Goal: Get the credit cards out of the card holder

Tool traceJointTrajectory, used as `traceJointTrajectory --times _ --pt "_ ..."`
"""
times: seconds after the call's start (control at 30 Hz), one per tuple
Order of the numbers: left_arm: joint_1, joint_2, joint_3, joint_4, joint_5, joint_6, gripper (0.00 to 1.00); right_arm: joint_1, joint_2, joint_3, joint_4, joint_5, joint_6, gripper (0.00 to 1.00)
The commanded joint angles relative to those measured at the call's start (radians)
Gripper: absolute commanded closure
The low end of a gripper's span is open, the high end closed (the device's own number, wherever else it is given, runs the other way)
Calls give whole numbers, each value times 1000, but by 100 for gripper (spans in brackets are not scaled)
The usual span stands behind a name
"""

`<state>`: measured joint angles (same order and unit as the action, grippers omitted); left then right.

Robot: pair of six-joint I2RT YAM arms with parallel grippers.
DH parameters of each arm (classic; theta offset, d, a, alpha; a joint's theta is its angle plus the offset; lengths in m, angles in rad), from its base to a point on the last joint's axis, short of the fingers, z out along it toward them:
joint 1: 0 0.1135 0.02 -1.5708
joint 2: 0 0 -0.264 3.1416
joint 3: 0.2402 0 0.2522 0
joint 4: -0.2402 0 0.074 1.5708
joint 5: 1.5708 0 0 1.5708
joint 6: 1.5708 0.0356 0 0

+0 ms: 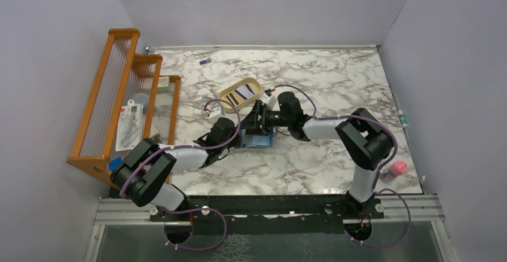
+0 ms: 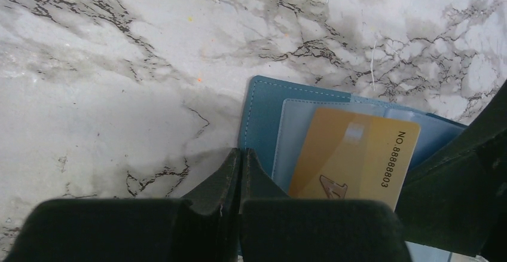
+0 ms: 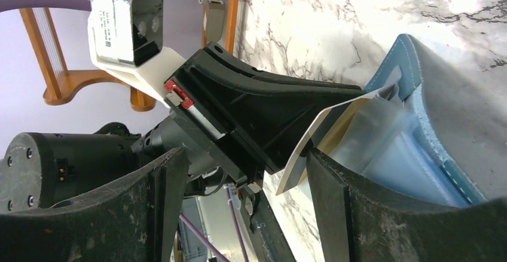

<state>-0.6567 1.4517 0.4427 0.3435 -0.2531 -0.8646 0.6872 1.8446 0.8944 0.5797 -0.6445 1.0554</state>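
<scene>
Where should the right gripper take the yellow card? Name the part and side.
Grip the yellow card by its end clear of the card holder pocket, pinching its flat faces, coming from the open side, opposite the left gripper pressing the cover.

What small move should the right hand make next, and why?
Probably close the right hand on the tan card: its corner juts from the holder into that open hand's gap, while the shut left hand sits at the holder's edge.
</scene>
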Motion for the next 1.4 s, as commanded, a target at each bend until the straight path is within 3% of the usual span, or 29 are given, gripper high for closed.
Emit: traceJointTrajectory --times 0.0,0.43,0.7,1.37 --pt "-14 1 -20 -17 65 -11 100 13 46 -15 56 -17 15 23" --pt "-13 -8 -32 -17 61 -13 100 13 66 18 -191 47 -106 24" --pt "-13 -9 -38 -16 60 -11 100 9 20 -21 -195 62 -110 36" --pt "-13 -14 -45 -17 60 -13 100 -50 -58 -73 -156 32 -136 52"
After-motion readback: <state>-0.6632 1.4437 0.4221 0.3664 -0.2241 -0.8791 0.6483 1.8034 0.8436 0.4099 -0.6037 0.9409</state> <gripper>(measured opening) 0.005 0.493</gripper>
